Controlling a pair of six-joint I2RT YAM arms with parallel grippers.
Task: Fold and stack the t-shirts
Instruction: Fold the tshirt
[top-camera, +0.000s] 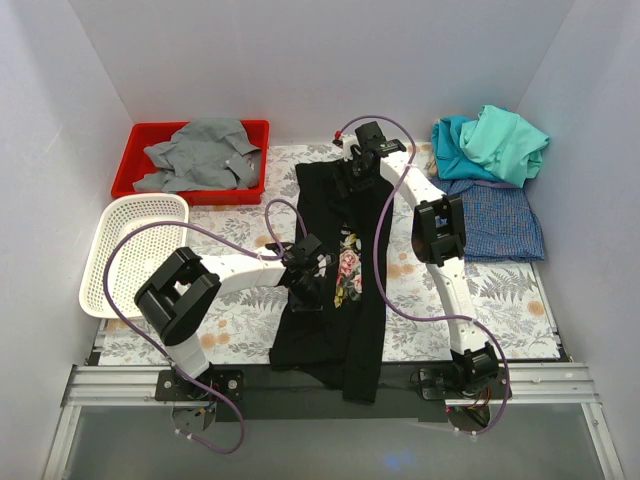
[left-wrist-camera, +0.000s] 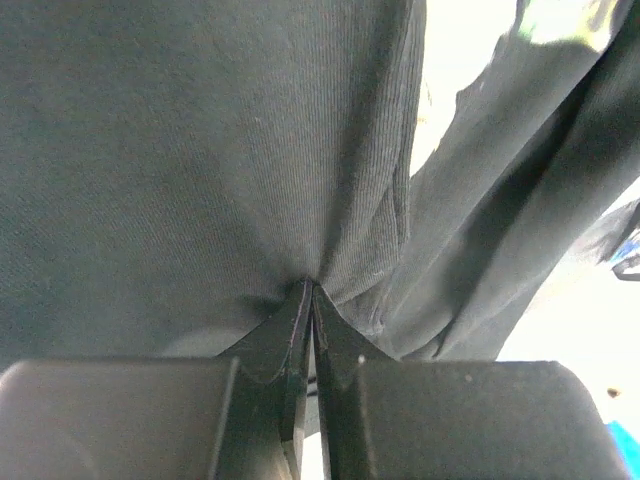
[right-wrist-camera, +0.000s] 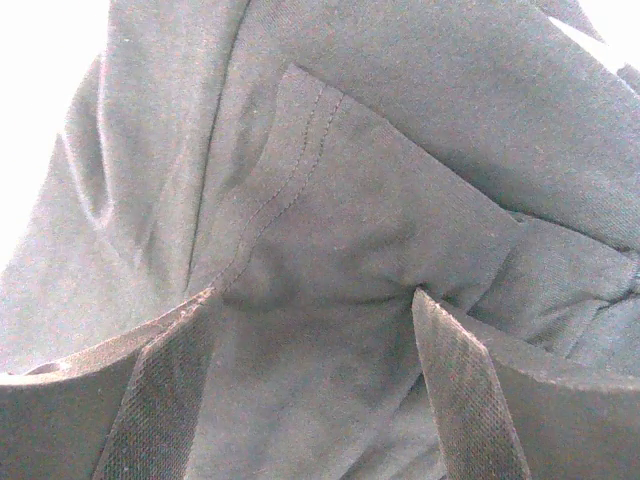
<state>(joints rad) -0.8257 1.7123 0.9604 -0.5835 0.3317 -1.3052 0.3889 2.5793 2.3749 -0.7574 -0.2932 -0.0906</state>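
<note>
White-walled booth, table under a leaf-printed cover (top-camera: 505, 300). Only marking in view is a flower print. The long black t-shirt with a pink-rose chest print (top-camera: 335, 340) lies lengthwise down the middle, folded narrow, its near end draped over the table's front edge. The left gripper (top-camera: 304, 282) sits at the shirt's left edge beside the roses — fingers (left-wrist-camera: 280, 350) pressed together on a pinch of black cloth. The right gripper (top-camera: 356, 168) is at the shirt's far end — fingers (right-wrist-camera: 165, 390) spread, a stitched hem between them, unclamped. Far right: teal t-shirt (top-camera: 452, 150) and mint-green t-shirt (top-camera: 505, 140) heaped, touching the blue-checked t-shirt (top-camera: 500, 225). Far left: grey shirt (top-camera: 200, 155) in a red plastic tray (top-camera: 150, 132); white plastic mesh basket (top-camera: 130, 255) just in front of it.
</note>
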